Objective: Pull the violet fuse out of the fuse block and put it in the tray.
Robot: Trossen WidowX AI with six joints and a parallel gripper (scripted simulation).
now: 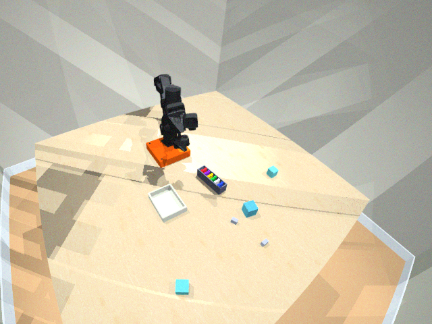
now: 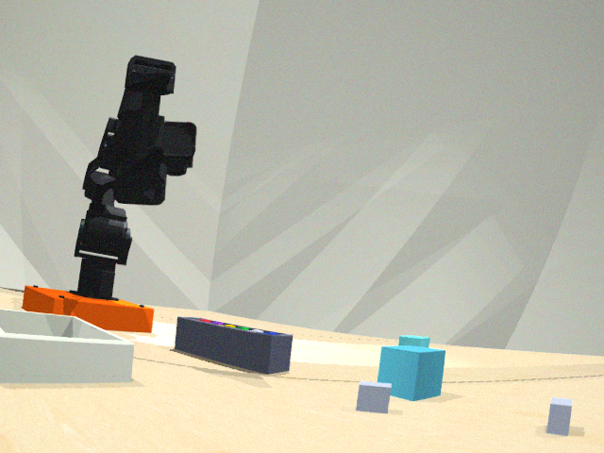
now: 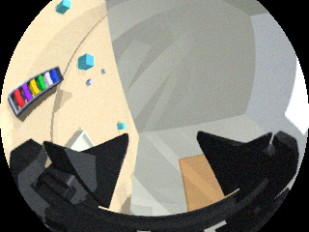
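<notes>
Going by the top view's clock, we see the violet fuse [image 1: 207, 172] [image 2: 217, 323] [image 3: 27, 92] seated in the fuse block [image 1: 211, 184] [image 2: 224, 345] [image 3: 40, 100], second from its 10 to 11 o'clock end. Red sits on one side of it and yellow on the other, with green, white and blue following towards 5 o'clock.

Our gripper [image 1: 186, 132] [image 2: 164, 173] [image 3: 164, 137] is spread wide, with nothing between its fingers, raised well above the table [image 1: 121, 244] [image 2: 243, 414] [image 3: 97, 106] and apart from the block.

From the block, we find the orange base [image 1: 158, 153] [image 2: 131, 319] at 10 o'clock and the white tray [image 1: 168, 202] [image 2: 68, 360] [image 3: 83, 140] near it at 8 o'clock, with no fuse inside. The larger blue cube [image 1: 250, 208] [image 2: 411, 373] [image 3: 86, 62] lies at 4 o'clock, a small cyan cube [image 1: 272, 171] [image 2: 413, 341] [image 3: 63, 6] at 3, and two little pale blocks around 5. Well apart, between 6 and 7 o'clock, we see another cyan block [image 1: 181, 287] [image 3: 121, 126], and our gripper touches none of these
</notes>
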